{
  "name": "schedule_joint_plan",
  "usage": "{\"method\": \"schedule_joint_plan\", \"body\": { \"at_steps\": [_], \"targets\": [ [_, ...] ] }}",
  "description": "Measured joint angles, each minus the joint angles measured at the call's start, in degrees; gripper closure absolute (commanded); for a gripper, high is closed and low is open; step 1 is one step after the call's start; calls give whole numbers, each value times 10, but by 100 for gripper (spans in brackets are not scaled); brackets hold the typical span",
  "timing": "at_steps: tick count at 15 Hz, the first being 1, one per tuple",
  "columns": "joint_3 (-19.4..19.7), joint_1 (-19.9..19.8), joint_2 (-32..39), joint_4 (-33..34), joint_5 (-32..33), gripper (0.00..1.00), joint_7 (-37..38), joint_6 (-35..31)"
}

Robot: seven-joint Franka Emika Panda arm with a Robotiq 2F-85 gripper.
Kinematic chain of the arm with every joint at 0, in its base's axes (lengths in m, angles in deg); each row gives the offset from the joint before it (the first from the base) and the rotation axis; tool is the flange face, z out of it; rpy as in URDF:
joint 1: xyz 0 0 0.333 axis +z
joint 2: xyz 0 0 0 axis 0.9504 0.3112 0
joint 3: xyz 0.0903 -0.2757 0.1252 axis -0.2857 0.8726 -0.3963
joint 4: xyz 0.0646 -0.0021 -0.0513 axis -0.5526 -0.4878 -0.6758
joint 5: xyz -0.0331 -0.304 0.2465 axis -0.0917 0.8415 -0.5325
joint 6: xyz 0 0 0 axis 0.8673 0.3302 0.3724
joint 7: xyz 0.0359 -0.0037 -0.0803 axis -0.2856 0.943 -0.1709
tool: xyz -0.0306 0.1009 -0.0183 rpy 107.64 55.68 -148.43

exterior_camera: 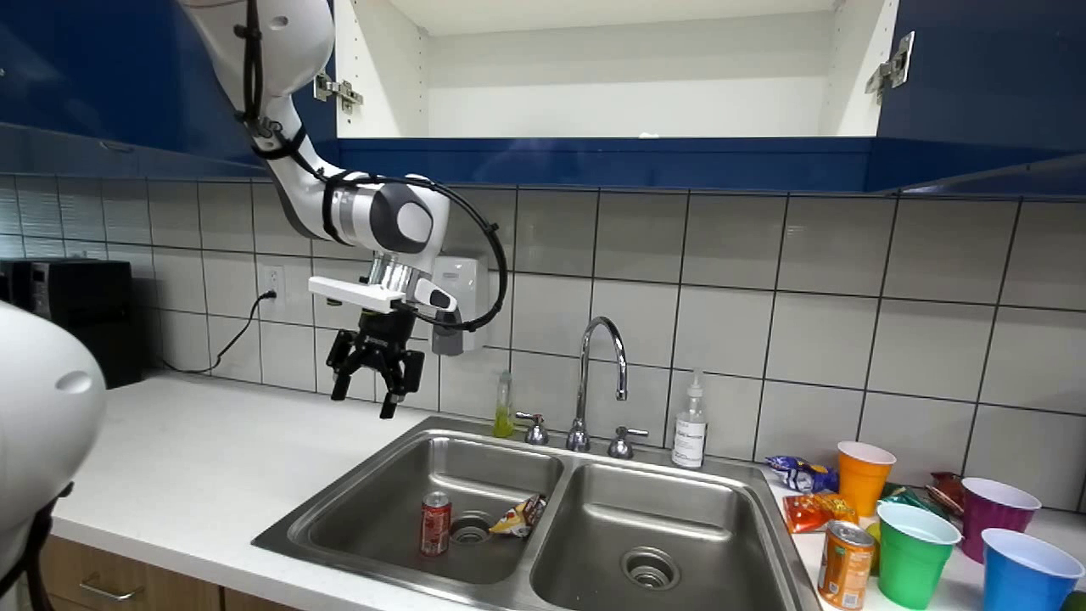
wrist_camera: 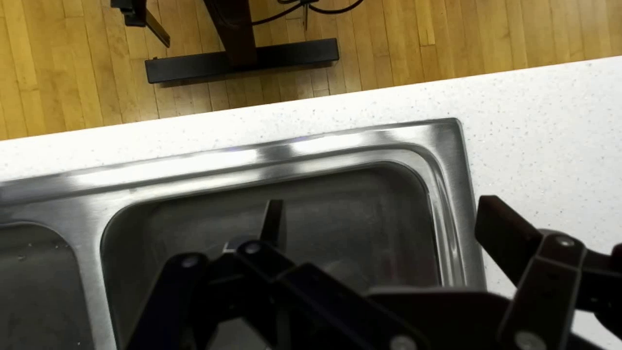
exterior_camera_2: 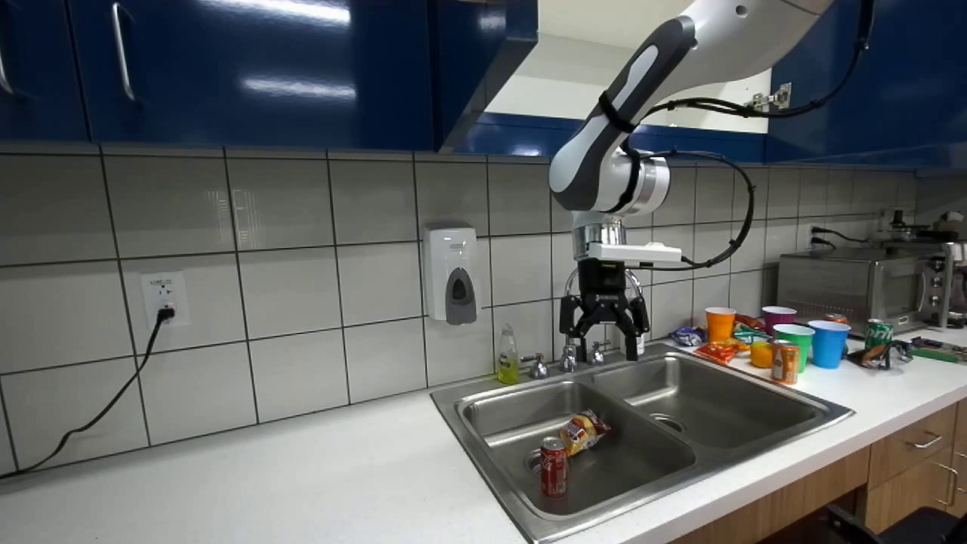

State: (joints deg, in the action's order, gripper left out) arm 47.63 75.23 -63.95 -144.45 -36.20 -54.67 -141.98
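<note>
My gripper (exterior_camera: 364, 400) is open and empty, pointing down in the air above the sink area; it also shows in an exterior view (exterior_camera_2: 604, 353). In the wrist view its fingers (wrist_camera: 381, 204) stand wide apart over the steel sink (wrist_camera: 459, 194), nothing between them. The double-basin sink also shows in both exterior views (exterior_camera: 339, 492) (exterior_camera_2: 477, 449). A red can (exterior_camera: 434, 524) (exterior_camera_2: 554, 467) stands upright in one basin near the drain. A yellow and brown snack bag (exterior_camera: 519, 516) (exterior_camera_2: 582, 432) lies beside it. In the wrist view neither can nor bag shows clearly; the gripper covers part of that basin.
A faucet (exterior_camera: 585, 373), pump bottle (exterior_camera: 691, 428) and green soap bottle (exterior_camera_2: 508, 359) stand behind the sink. Cups (exterior_camera: 916, 552), an orange can (exterior_camera: 844, 564) and snack bags (exterior_camera: 819, 511) crowd the counter. A wall dispenser (exterior_camera_2: 451, 276) and open cabinet (exterior_camera: 628, 85) are near the arm.
</note>
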Motion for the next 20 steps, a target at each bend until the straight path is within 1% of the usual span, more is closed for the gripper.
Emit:
{"method": "schedule_joint_plan", "body": {
  "at_steps": [5, 8, 14, 20],
  "targets": [
    [12, -16, 41, 10, 4, 0, -25, -32],
    [13, -24, 73, 22, 4, 0, -38, -51],
    [11, -25, 141, 55, 19, 0, -41, -79],
    [7, -24, 198, 83, 32, 0, -41, -90]
  ]
}}
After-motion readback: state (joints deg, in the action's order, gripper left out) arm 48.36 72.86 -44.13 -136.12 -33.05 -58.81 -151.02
